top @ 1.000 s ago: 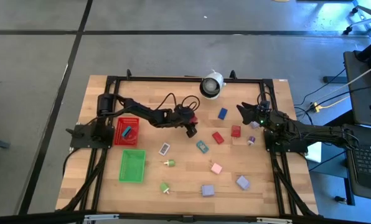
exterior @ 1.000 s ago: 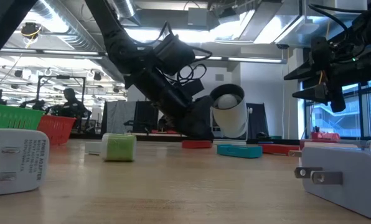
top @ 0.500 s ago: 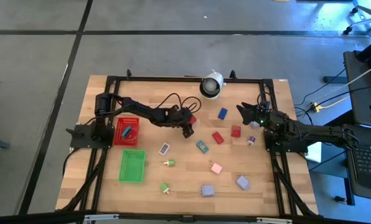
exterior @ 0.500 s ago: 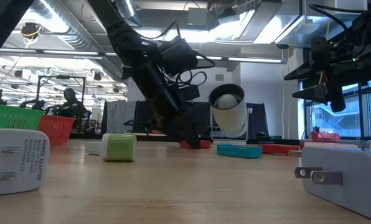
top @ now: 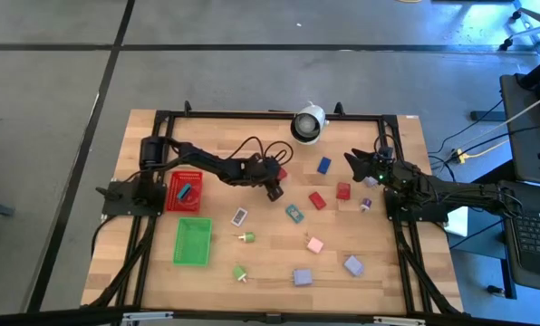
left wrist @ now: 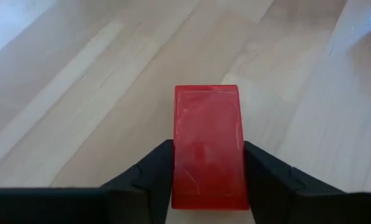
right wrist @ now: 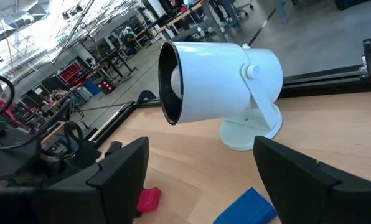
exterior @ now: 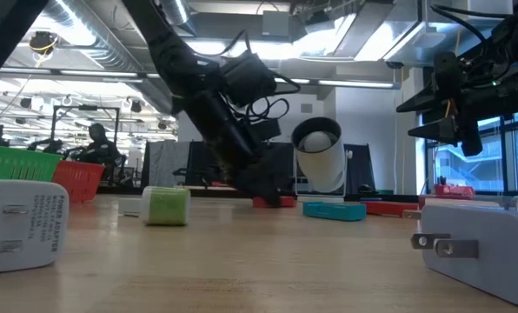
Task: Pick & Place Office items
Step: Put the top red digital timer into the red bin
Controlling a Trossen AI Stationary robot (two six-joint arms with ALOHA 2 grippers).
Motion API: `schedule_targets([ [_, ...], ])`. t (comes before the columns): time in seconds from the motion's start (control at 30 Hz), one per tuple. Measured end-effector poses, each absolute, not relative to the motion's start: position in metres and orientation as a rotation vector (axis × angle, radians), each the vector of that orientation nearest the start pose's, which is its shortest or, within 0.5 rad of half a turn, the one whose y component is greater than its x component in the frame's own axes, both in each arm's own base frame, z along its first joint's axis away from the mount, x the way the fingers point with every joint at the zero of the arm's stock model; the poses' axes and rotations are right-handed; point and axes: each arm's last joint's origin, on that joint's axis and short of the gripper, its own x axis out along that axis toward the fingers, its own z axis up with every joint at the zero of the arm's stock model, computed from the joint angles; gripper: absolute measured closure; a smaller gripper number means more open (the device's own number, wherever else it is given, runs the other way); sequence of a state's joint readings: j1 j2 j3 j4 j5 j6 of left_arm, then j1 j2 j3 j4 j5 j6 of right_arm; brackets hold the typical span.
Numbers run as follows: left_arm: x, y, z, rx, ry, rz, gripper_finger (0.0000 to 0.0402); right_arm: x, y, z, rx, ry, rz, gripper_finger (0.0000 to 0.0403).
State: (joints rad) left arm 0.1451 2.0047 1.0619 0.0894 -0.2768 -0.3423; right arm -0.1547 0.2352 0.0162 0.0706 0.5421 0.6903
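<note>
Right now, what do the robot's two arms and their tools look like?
Both arms are black and jointed. The left arm has loose black cables looping over it. Its tool ends in two matte black, wedge-shaped fingers. The right arm shows a small green light near its tool.

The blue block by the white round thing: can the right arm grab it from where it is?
Probably yes. The blue block lies on bare wood near the right gripper, whose fingers stand open and empty, with nothing between them.

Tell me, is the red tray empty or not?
Not empty: the red tray holds one blue piece, visible in the high view.
</note>
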Motion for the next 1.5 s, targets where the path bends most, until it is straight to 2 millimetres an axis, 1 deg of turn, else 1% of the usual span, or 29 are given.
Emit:
schedule_targets([
  [0.1, 0.384, 0.064, 0.11, -0.282, 0.735, 0.523, 0.0249, 0.103, -0.031, 0.157, 0.631, -0.097, -0.717, 0.011],
  [0.2, 0.39, 0.067, 0.12, -0.303, 0.655, 0.505, 0.0249, 0.103, -0.031, 0.157, 0.631, -0.097, -0.717, 0.011],
  [0.27, 0.393, 0.07, 0.137, -0.334, 0.571, 0.493, 0.0249, 0.103, -0.031, 0.157, 0.63, -0.097, -0.717, 0.011],
  [0.33, 0.399, 0.075, 0.157, -0.351, 0.433, 0.478, 0.0249, 0.103, -0.031, 0.157, 0.629, -0.096, -0.716, 0.011],
  [0.4, 0.4, 0.077, 0.178, -0.356, 0.303, 0.463, 0.0249, 0.104, -0.031, 0.157, 0.63, -0.093, -0.71, 0.011],
  [0.47, 0.401, 0.081, 0.201, -0.341, 0.163, 0.421, 0.0249, 0.104, -0.031, 0.157, 0.634, -0.095, -0.709, 0.011],
  [0.6, 0.396, 0.082, 0.244, -0.274, -0.073, 0.306, 0.0249, 0.104, -0.031, 0.157, 0.635, -0.095, -0.709, 0.011],
  [0.7, 0.39, 0.081, 0.265, -0.208, -0.19, 0.254, 0.0249, 0.104, -0.031, 0.157, 0.623, -0.091, -0.709, 0.011],
  [0.8, 0.385, 0.08, 0.279, -0.139, -0.244, 0.256, 0.0249, 0.104, -0.031, 0.157, 0.645, -0.1, -0.709, 0.011],
  [0.9, 0.383, 0.079, 0.283, -0.097, -0.248, 0.261, 0.0249, 0.104, -0.031, 0.157, 0.643, -0.099, -0.709, 0.0111],
  [1.03, 0.383, 0.079, 0.283, -0.095, -0.244, 0.261, 0.0249, 0.104, -0.031, 0.157, 0.638, -0.097, -0.709, 0.0111],
  [1.1, 0.384, 0.08, 0.28, -0.133, -0.214, 0.263, 0.0249, 0.104, -0.031, 0.157, 0.64, -0.097, -0.709, 0.0111],
  [1.17, 0.385, 0.08, 0.273, -0.224, -0.149, 0.246, 0.0249, 0.104, -0.031, 0.157, 0.637, -0.096, -0.709, 0.0111],
  [1.27, 0.381, 0.084, 0.262, -0.399, 0.002, 0.226, 0.0245, 0.104, -0.031, 0.157, 0.637, -0.096, -0.709, 0.0111],
  [1.33, 0.374, 0.09, 0.254, -0.505, 0.141, 0.269, 0.0239, 0.104, -0.031, 0.157, 0.637, -0.096, -0.709, 0.0111],
  [1.43, 0.354, 0.098, 0.241, -0.618, 0.394, 0.378, 0.0237, 0.104, -0.031, 0.157, 0.637, -0.096, -0.709, 0.0111],
  [1.5, 0.337, 0.1, 0.238, -0.644, 0.55, 0.442, 0.024, 0.104, -0.031, 0.157, 0.637, -0.096, -0.709, 0.0111],
])
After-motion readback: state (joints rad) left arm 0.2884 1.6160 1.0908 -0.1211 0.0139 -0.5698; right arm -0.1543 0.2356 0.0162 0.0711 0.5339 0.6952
